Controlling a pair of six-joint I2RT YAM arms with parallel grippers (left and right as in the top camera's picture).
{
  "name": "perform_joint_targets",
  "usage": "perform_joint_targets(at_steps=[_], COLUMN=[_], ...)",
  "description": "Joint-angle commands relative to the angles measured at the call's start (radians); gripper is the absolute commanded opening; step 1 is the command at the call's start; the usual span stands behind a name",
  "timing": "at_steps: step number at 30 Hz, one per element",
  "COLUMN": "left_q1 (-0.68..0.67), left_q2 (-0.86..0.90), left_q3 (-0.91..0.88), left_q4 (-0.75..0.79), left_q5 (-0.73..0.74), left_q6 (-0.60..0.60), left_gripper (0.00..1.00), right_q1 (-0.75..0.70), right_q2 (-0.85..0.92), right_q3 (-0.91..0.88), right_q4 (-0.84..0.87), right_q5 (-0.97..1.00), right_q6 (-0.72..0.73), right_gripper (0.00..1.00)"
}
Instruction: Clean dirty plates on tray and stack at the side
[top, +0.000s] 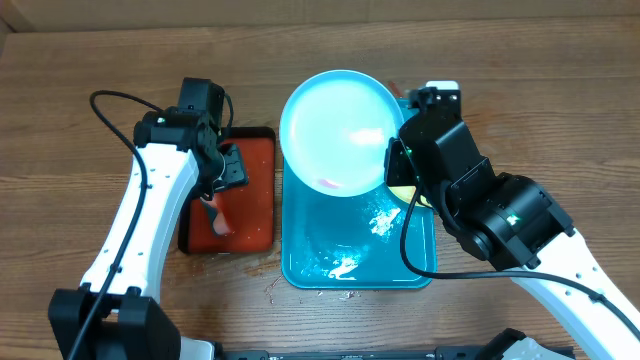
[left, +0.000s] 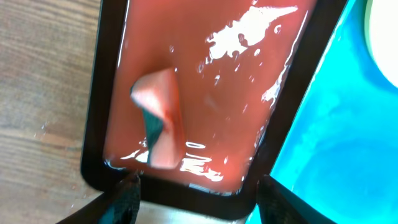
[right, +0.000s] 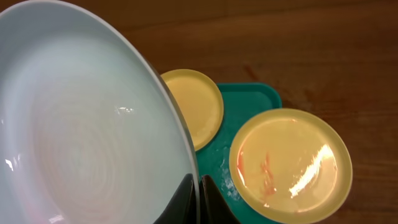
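Smooth glossy plastic: plate (right: 81, 124) in my right claw (right: 198, 183). Shiny plastic: turquoise tray (top: 300, 235). Wet gloss: red tray (left: 236, 112). Matt grained wood: table (top: 520, 60).

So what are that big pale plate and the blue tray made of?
The pale plate looks like glossy plastic: smooth, with soft light glints and a thin rim. The blue tray also seems plastic, one moulded piece with rounded corners and a shiny, evenly coloured surface. Neither is certain.

Right claw (right: 198, 193) pinched shut, left claw (left: 200, 193) partly open, pointing down.
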Motion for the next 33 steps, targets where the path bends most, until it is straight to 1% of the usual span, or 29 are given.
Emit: perform_joint_targets(at_steps=[1,4,7,9,10,12,13,14,16,19,22,25,28,33], left_q1=[-0.006,-0.006,-0.005,-0.005,-0.005,-0.005,-0.005,-0.005,-0.005,-0.005,-0.005,-0.005,-0.005,-0.005], left_q2=[-0.023,-0.049,-0.11,-0.154,-0.18,-0.221,-0.24,-0.256,-0.282,-0.295,-0.291,-0.291,-0.291,-0.291], left_q3=[0.019,0.019,0.021,0.025,0.028,0.028,0.028,0.028,0.028,0.028,0.028,0.028,0.028,0.028], left_q4=[-0.021,-0.024,-0.023,-0.024,-0.024,-0.024,-0.024,-0.024,-0.024,-0.031,-0.043,-0.046,-0.041,-0.035], left_q5=[-0.004,-0.005,-0.005,-0.005,-0.006,-0.005,-0.005,-0.005,-0.005,-0.005,-0.005,-0.005,-0.002,-0.002], left_q6=[0.027,0.027,0.027,0.027,0.027,0.027,0.027,0.027,0.027,0.027,0.027,0.027,0.027,0.027], left_gripper=[0.57,0.57,0.58,0.61,0.66,0.8,0.89,0.95,1.0,1.0,1.0,1.0,1.0,1.0], right_q1=[-0.084,-0.229,-0.453,-0.627,-0.713,-0.866,-0.937,-1.02,-1.135,-1.285,-1.344,-1.359,-1.332,-1.253], right_q2=[-0.019,-0.019,-0.019,-0.016,-0.01,0.01,0.026,0.05,0.1,0.219,0.309,0.376,0.406,0.406], right_q3=[0.016,0.016,0.016,0.016,0.016,0.015,0.014,0.014,0.013,0.006,-0.019,-0.056,-0.119,-0.267], right_q4=[-0.05,-0.109,-0.151,-0.164,-0.165,-0.169,-0.173,-0.181,-0.199,-0.221,-0.208,-0.194,-0.164,-0.075], right_q5=[0.057,-0.008,-0.142,-0.258,-0.314,-0.398,-0.428,-0.452,-0.457,-0.462,-0.418,-0.383,-0.348,-0.31], right_q6=[0.153,0.155,0.084,0.023,-0.009,-0.045,-0.053,-0.059,-0.058,-0.049,-0.013,-0.002,-0.002,0.006], right_gripper=[0.04,0.04,0.04,0.04,0.04,0.04,0.04,0.04,0.04,0.04,0.04,0.04,0.04,0.04])
